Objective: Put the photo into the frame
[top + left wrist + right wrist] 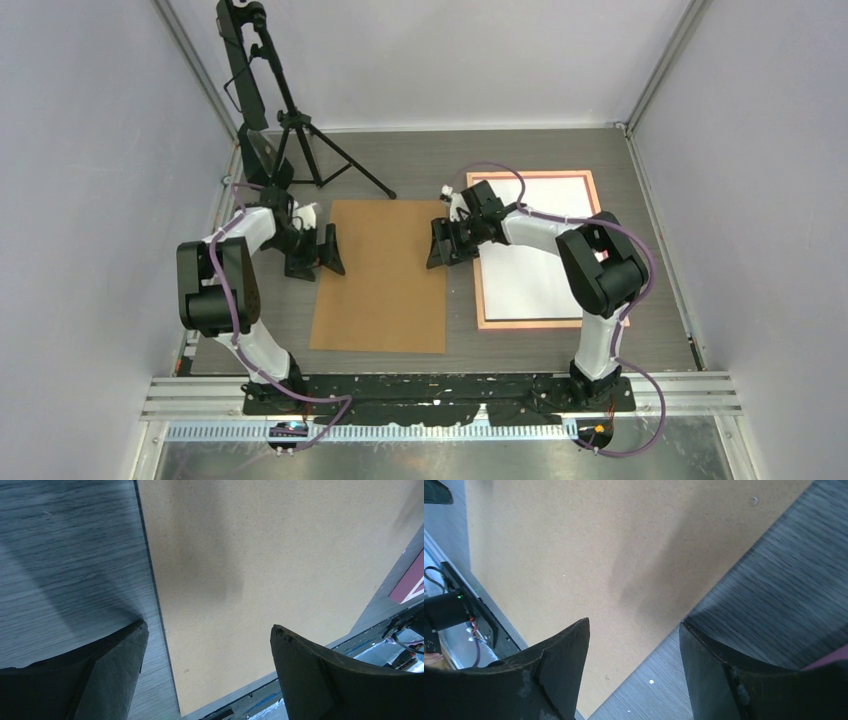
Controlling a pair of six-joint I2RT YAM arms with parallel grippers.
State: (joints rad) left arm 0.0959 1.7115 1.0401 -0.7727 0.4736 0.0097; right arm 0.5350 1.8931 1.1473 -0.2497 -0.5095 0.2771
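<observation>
Status, both arms:

Left gripper point(316, 252): jaws wide open, nothing in them. It sits at the left edge of the brown board point(380, 275), about halfway along that edge. In my left wrist view the board's edge runs up between my fingers point(112, 667): one is over bare table point(420, 160), the other over the board. I can't tell whether the tips touch the surface.

Right gripper point(447, 243): jaws open, a bit narrower than the left, also empty. It's at the board's right edge, opposite the left gripper. Right wrist view shows the same picture mirrored: the board edge passes diagonally between my fingers point(551, 677), one over the board and one over the table strip beside it.

The photo point(530, 280) is not at either gripper. It lies to the right of the board, white side up, inside the rails of the frame point(530, 323). The cat side isn't visible. The white sheet fills the frame's opening, but I can't tell whether it's seated flush. My right arm crosses above its far-left part.

The frame lies flat on the right half of the table, just beside the board with a narrow strip of table between them. My right gripper hangs over that strip and the board edge, near the frame's left rail.

A black tripod point(300, 130) stands at the far left, behind my left gripper.
</observation>
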